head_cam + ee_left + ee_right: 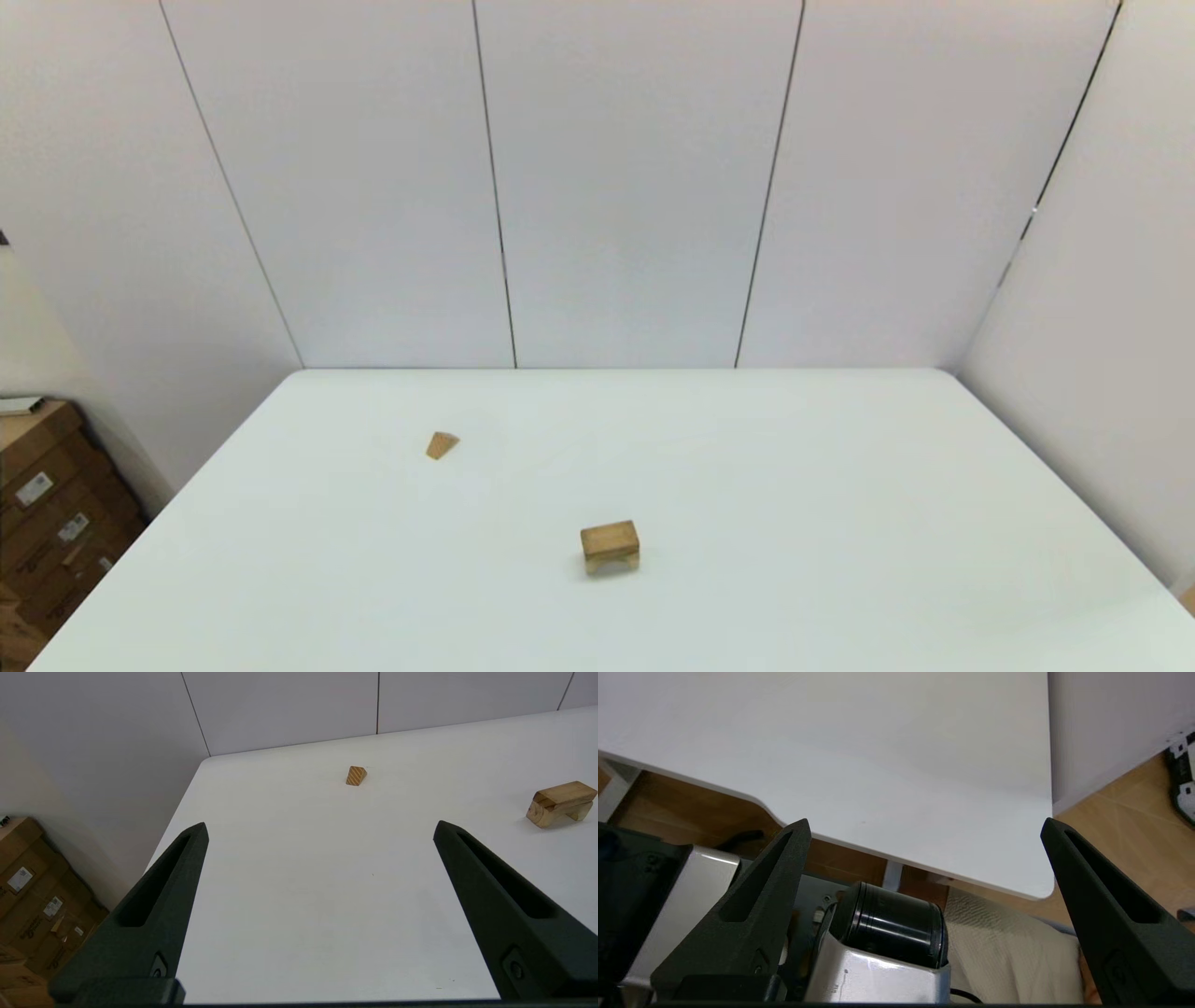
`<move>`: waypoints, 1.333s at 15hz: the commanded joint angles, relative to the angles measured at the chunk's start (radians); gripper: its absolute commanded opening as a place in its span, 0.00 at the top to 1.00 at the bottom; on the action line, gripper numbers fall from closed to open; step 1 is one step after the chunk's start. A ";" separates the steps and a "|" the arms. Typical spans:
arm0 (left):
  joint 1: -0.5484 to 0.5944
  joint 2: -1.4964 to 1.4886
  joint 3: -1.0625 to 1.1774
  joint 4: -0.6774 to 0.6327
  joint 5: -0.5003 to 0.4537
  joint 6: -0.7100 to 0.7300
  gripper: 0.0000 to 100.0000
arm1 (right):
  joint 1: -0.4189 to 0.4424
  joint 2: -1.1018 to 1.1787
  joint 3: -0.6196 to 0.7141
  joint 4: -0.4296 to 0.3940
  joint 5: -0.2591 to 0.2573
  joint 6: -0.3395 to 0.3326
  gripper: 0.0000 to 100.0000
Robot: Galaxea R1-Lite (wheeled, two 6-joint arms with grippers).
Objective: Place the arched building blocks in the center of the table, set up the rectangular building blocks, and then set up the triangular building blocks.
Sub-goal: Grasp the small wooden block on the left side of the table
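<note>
I see L gripper (320,828) spread wide, empty; triangular block (356,775) ahead, well apart. Rectangular block (565,793) atop arch block (542,813), off to its right. R gripper (924,828) wide, parked off table (878,765).

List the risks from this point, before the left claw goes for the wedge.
1. The triangular block is small and lies far from the open left claw; a poor grip could flip it.
2. The rectangular block on the arched block looks slightly skewed; a nudge may topple it.
</note>
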 commanded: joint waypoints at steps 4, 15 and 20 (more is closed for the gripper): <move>0.001 0.001 0.000 0.000 0.000 0.000 0.00 | 0.033 -0.234 0.388 -0.347 0.010 0.060 0.00; 0.001 0.001 0.000 0.000 0.000 0.000 0.00 | 0.033 -0.234 0.882 -1.124 -0.016 0.142 0.00; 0.000 0.001 0.002 0.000 0.000 0.000 0.00 | 0.033 -0.234 0.887 -1.116 -0.015 0.172 0.00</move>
